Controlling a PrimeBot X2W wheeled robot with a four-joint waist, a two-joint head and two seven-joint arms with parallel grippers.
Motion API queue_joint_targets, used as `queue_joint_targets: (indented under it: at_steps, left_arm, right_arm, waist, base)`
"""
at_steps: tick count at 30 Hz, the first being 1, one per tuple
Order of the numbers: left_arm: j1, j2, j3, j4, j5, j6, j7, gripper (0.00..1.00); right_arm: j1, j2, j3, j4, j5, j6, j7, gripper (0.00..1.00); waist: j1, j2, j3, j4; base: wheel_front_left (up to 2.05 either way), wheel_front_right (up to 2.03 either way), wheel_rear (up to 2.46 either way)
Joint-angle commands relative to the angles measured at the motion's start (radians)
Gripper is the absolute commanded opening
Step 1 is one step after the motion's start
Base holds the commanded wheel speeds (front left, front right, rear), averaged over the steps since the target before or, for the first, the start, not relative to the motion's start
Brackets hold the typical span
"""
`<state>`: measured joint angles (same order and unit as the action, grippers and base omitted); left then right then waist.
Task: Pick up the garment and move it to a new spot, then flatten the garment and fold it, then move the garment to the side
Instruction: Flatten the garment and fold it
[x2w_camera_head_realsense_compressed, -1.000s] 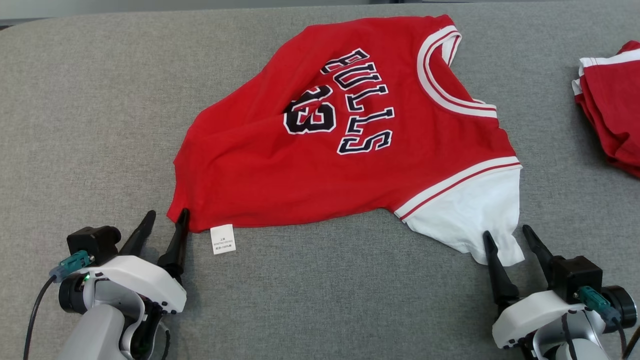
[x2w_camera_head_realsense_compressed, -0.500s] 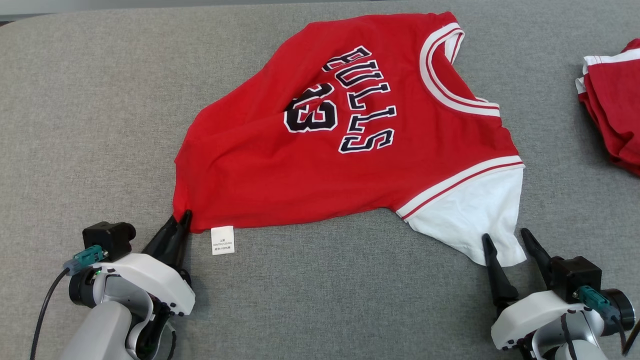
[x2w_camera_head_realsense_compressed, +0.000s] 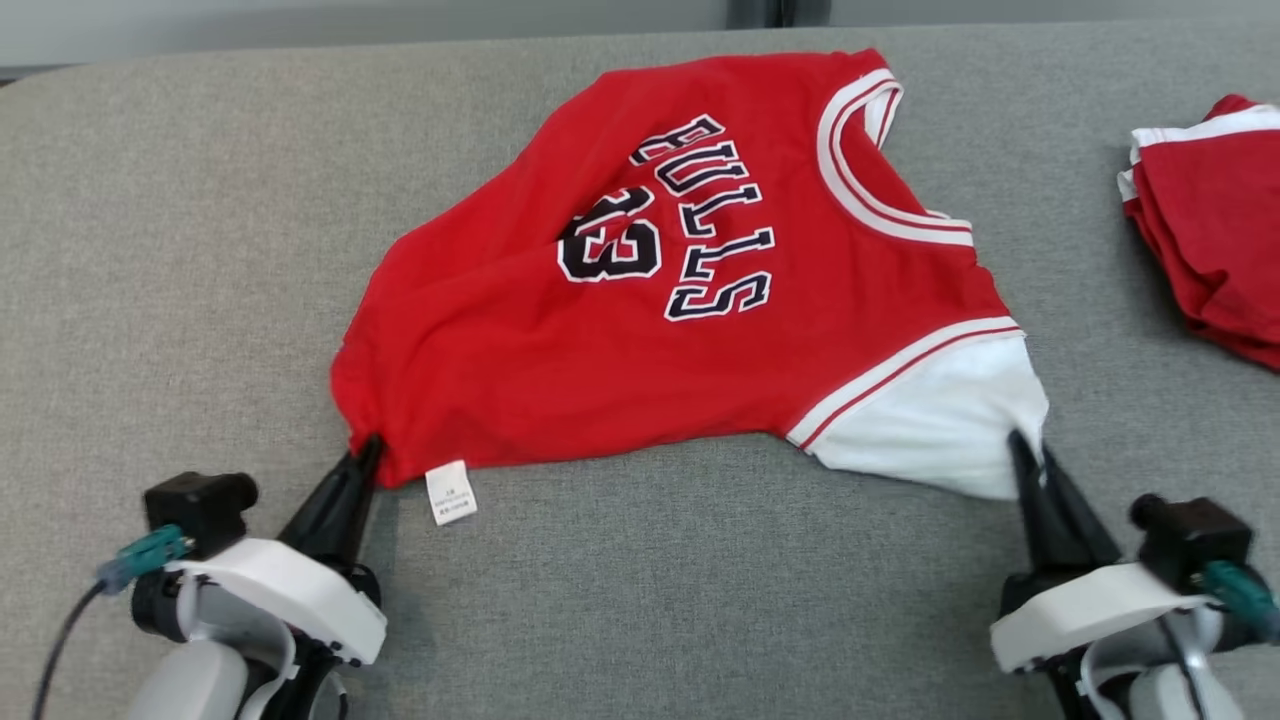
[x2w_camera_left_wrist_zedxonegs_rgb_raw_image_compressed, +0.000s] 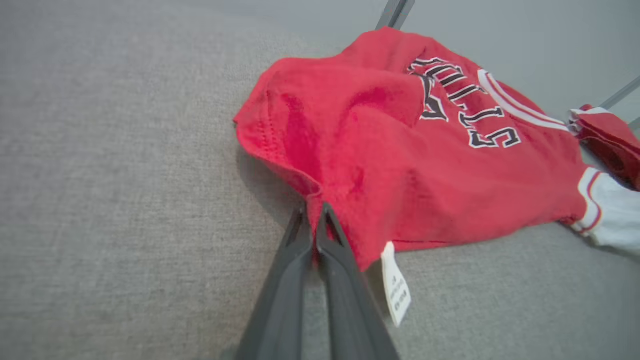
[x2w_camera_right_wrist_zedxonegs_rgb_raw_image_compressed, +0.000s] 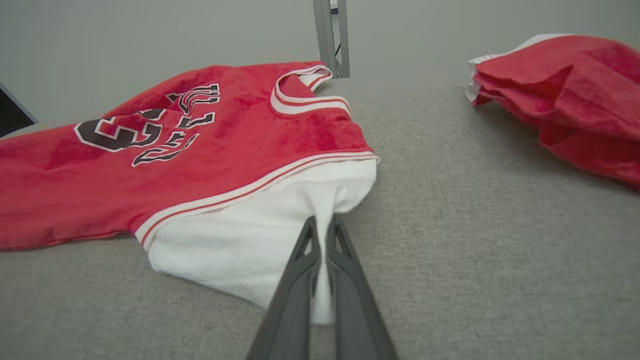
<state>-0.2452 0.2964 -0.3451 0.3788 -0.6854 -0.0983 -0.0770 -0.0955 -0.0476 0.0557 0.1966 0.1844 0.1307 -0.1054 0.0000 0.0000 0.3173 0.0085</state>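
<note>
The garment (x2w_camera_head_realsense_compressed: 680, 300), a red jersey with dark, white-edged lettering and a number on it, is laid loosely on the grey cloth-covered surface (x2w_camera_head_realsense_compressed: 180, 250), near the middle of the head view. Its white-banded neckline (x2w_camera_head_realsense_compressed: 860, 160) is turned toward the far right and its hem toward the left. The cloth is rumpled, with a fold running through the number and a raised ridge along the left side.

A white sleeve (x2w_camera_head_realsense_compressed: 940, 420) is joined to the near right edge below a white and red stripe. The sleeve's near corner is pinched by the right gripper (x2w_camera_head_realsense_compressed: 1030, 450), whose fingers are pressed together. In the right wrist view a strip of white fabric is seen drawn up between them.

The near left hem corner is clamped by the left gripper (x2w_camera_head_realsense_compressed: 366, 455), and the red cloth is gathered into small creases at its closed tips. A white care label (x2w_camera_head_realsense_compressed: 450, 492) is attached to the hem just beside that gripper and hangs down from it.

A second red garment (x2w_camera_head_realsense_compressed: 1210, 250) with white trim is heaped at the far right, well apart from the jersey. A grey post (x2w_camera_right_wrist_zedxonegs_rgb_raw_image_compressed: 330, 37) is seen beyond the far edge.
</note>
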Motion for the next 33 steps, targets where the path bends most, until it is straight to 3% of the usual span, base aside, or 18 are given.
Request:
queue_joint_targets:
  at_steps: [1, 8, 12, 18, 21, 24, 27, 31, 33]
  left_arm:
    - [0.032, 0.024, 0.023, -0.078, -0.018, 0.016, 0.01, 0.0]
    - [0.2, 0.108, 0.111, -0.505, -0.074, 0.128, 0.094, 0.0]
    - [0.243, 0.129, 0.132, -0.637, -0.071, 0.174, 0.124, 0.0]
    - [0.273, 0.13, 0.18, -0.845, -0.099, 0.219, 0.134, 0.0]
    - [0.218, 0.161, 0.21, -0.925, -0.113, 0.219, 0.163, 0.0]
    - [0.145, 0.198, 0.235, -0.936, -0.117, 0.208, 0.194, 0.0]
    - [-0.041, 0.235, 0.253, -0.88, -0.146, 0.179, 0.247, 0.0]
    - [-0.401, 0.255, 0.21, -0.645, -0.121, 0.129, 0.302, 0.0]
    - [-0.583, 0.243, 0.181, -0.493, -0.073, 0.108, 0.288, 0.0]
  right_arm:
    - [-0.011, -0.006, -0.02, -0.035, 0.023, 0.0, -0.014, 0.0]
    - [-0.008, -0.005, -0.13, -0.227, 0.096, 0.0, 0.01, 0.0]
    - [-0.006, -0.006, -0.151, -0.307, 0.12, 0.0, 0.044, 0.0]
    - [-0.028, -0.006, -0.196, -0.469, 0.221, 0.0, 0.078, 0.0]
    - [-0.085, -0.005, -0.224, -0.571, 0.243, 0.0, 0.136, 0.0]
    - [-0.158, -0.017, -0.232, -0.616, 0.234, 0.0, 0.196, 0.0]
    - [-0.326, -0.056, -0.245, -0.628, 0.213, 0.0, 0.296, 0.0]
    - [-0.631, -0.111, -0.226, -0.509, 0.155, 0.0, 0.404, 0.0]
    - [-0.795, -0.089, -0.188, -0.392, 0.136, 0.0, 0.425, 0.0]
  waist:
    - [0.0, 0.0, -0.017, -0.006]
    - [0.0, 0.0, -0.069, -0.001]
    - [0.0, 0.0, -0.09, -0.005]
    - [0.0, 0.0, -0.1, -0.015]
    - [0.0, 0.0, -0.066, -0.013]
    - [0.0, 0.0, -0.029, -0.007]
    - [0.0, 0.0, 0.054, 0.014]
    - [0.0, 0.0, 0.173, 0.05]
    - [0.0, 0.0, 0.223, 0.052]
  base:
    - [0.0, 0.0, 0.0]
    - [0.0, 0.0, 0.0]
    - [0.0, 0.0, 0.0]
    - [0.0, 0.0, 0.0]
    - [0.0, 0.0, 0.0]
    - [0.0, 0.0, 0.0]
    - [0.0, 0.0, 0.0]
    - [0.0, 0.0, 0.0]
    - [0.0, 0.0, 0.0]
